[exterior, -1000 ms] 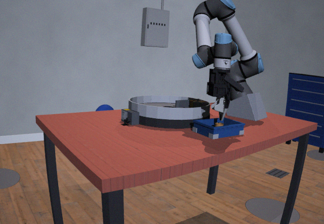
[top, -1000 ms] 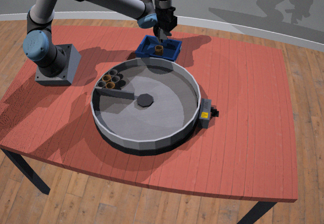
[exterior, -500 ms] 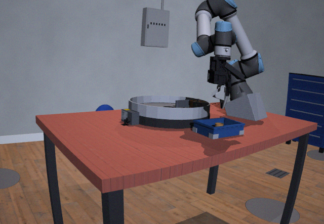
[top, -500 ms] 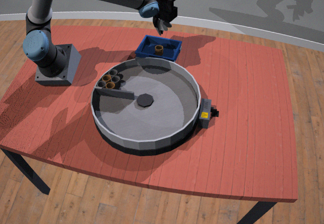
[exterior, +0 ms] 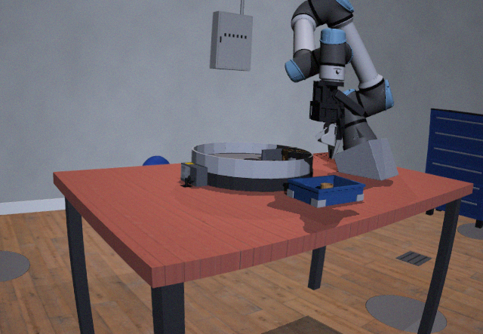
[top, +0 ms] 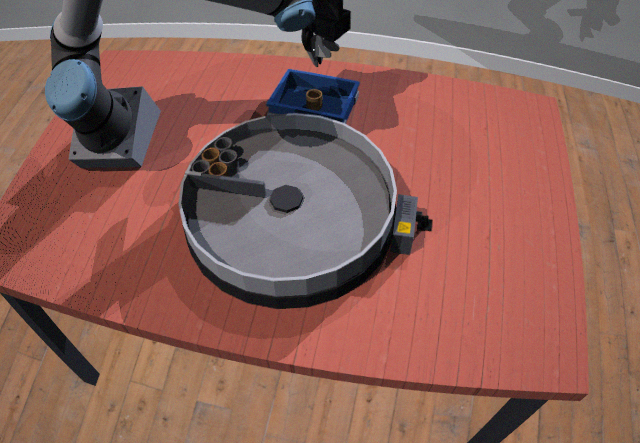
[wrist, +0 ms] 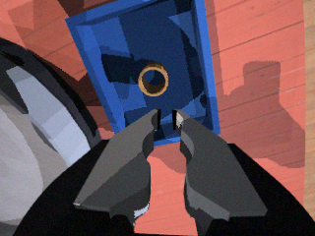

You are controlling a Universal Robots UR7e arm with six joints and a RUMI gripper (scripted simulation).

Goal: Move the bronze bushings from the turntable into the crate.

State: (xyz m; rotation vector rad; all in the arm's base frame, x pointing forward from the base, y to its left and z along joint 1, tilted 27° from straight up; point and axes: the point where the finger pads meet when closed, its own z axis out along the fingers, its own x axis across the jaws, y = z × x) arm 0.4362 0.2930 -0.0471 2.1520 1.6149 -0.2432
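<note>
The wrist view shows the pincer (top: 318, 60) (exterior: 331, 155) (wrist: 166, 110) nearly closed, gripping nothing. A bronze sleeve (top: 314, 105) (exterior: 326, 185) (wrist: 154, 93) sits in the crate (top: 310, 111) (exterior: 339, 197) (wrist: 100, 90). The top view separates two bronze rings (top: 218, 173) and three steel ones (top: 228, 162) on the turntable (top: 299, 286) (exterior: 249, 167) (wrist: 64, 129); the outside view partly hides them.

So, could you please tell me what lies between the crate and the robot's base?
In the top view, only red tabletop, partly in shadow, lies between crate and base.
</note>
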